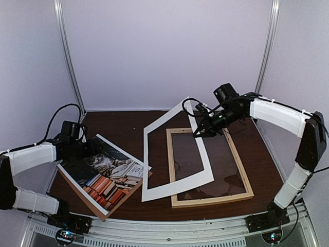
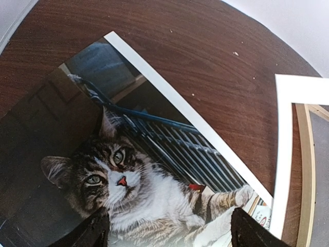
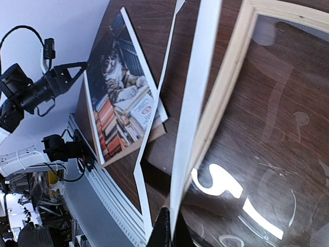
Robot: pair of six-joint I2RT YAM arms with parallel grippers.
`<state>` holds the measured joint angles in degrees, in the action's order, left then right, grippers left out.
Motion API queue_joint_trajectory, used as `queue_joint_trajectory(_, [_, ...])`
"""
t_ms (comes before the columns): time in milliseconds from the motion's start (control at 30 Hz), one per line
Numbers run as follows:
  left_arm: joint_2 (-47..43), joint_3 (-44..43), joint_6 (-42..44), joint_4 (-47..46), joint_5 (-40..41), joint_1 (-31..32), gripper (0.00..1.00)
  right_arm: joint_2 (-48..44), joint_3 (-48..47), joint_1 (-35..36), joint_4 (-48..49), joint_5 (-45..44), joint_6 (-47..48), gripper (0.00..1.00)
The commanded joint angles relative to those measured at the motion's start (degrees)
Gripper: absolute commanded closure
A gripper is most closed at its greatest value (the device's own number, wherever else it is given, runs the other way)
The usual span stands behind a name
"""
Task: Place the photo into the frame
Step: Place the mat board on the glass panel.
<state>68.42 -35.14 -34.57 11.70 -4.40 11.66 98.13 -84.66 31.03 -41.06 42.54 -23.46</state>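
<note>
Access to the frame [image 1: 212, 200] from above is open over its right half only. The white mat border [image 1: 177, 187] hangs tilted from the clamped right end effector [image 1: 198, 133], and its right rail crosses the frame's left half. The near left of the desk [image 1: 123, 126] is taken up by the photo [image 1: 110, 175] on its brown backing board [image 1: 90, 206], with the left end effector [image 1: 91, 146] spread wide at the photo's far-left edge. Bare desk lies far centre, between the photo and the mat.

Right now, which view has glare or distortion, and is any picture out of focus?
Right wrist view: bright white glare patches and smudges on the glass of the frame, and the scene is steeply tilted. Left wrist view: the photo is sharp, the table edge curves from the wide lens, and the fingers show only as dark shapes. Top external view: even soft light, no strong glare.
</note>
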Motion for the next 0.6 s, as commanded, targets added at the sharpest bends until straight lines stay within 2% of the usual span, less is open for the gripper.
queue_joint_trajectory(0, [0.23,-1.03,0.93,-0.65,0.01,0.75,0.18,-8.36,2.68,-5.00,-15.45,-3.08,9.53,1.00])
queue_joint_trajectory(133, [0.71,-1.32,1.05,-1.10,-0.58,1.37,0.17,-14.59,5.58,-10.54,-20.75,-8.55,11.96,1.00])
queue_joint_trajectory(267, [1.04,-1.67,1.23,-1.08,-0.74,1.78,0.16,-16.78,5.77,-14.22,-26.24,-16.26,15.08,1.00])
queue_joint_trajectory(567, [2.24,-2.31,0.68,-1.12,-1.83,2.73,0.15,-13.24,6.20,-16.08,-27.62,-23.24,18.50,1.00])
